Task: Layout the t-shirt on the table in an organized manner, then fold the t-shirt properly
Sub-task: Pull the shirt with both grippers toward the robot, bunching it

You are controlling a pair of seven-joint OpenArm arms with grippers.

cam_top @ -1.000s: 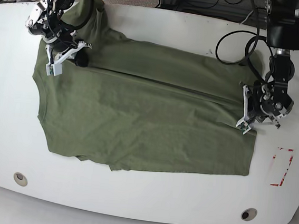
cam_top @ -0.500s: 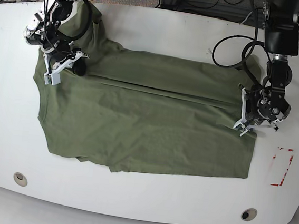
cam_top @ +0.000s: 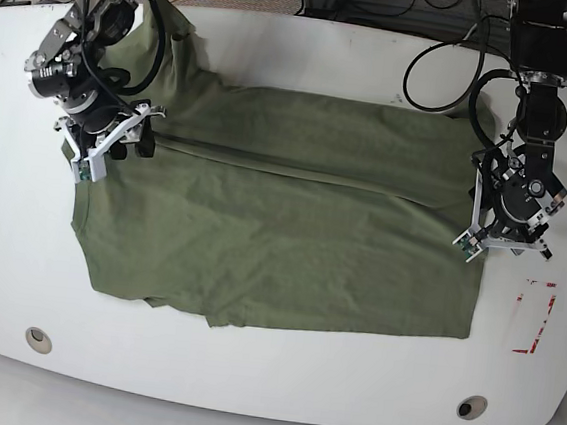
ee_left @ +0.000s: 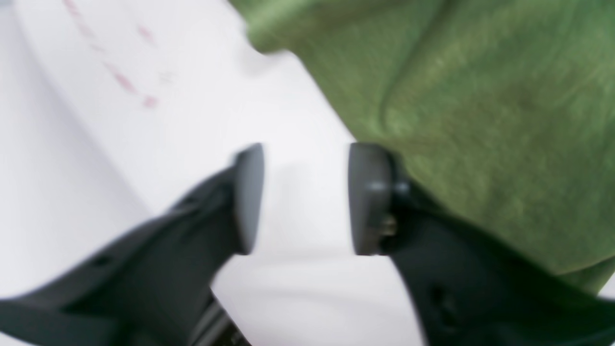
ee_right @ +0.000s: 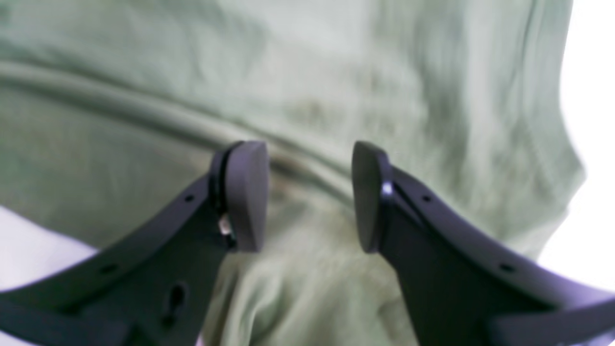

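Observation:
The olive-green t-shirt [cam_top: 282, 222] lies spread nearly flat across the white table [cam_top: 266, 392], with a sleeve bunched toward the far left corner. My right gripper [cam_top: 107, 147] hangs open just above the shirt's left end. In its wrist view, the right gripper [ee_right: 307, 197] has a long fold ridge of the t-shirt [ee_right: 144, 110] running between its fingers. My left gripper [cam_top: 501, 246] stands open at the shirt's right edge. The left gripper [ee_left: 307, 197] has bare table [ee_left: 192, 96] between its fingers, and one finger [ee_left: 365, 197] is at the edge of the t-shirt [ee_left: 480, 96].
A red tape rectangle [cam_top: 535, 317] marks the table right of the shirt, seen blurred as red marks [ee_left: 125, 81] in the left wrist view. Two round grommet holes [cam_top: 38, 339] [cam_top: 472, 405] sit near the front edge. Black cables [cam_top: 447, 78] loop at the back right.
My right gripper has shifted left and toward the front along the shirt's left end. My left gripper has moved right, off the cloth to its right edge. Both have opened.

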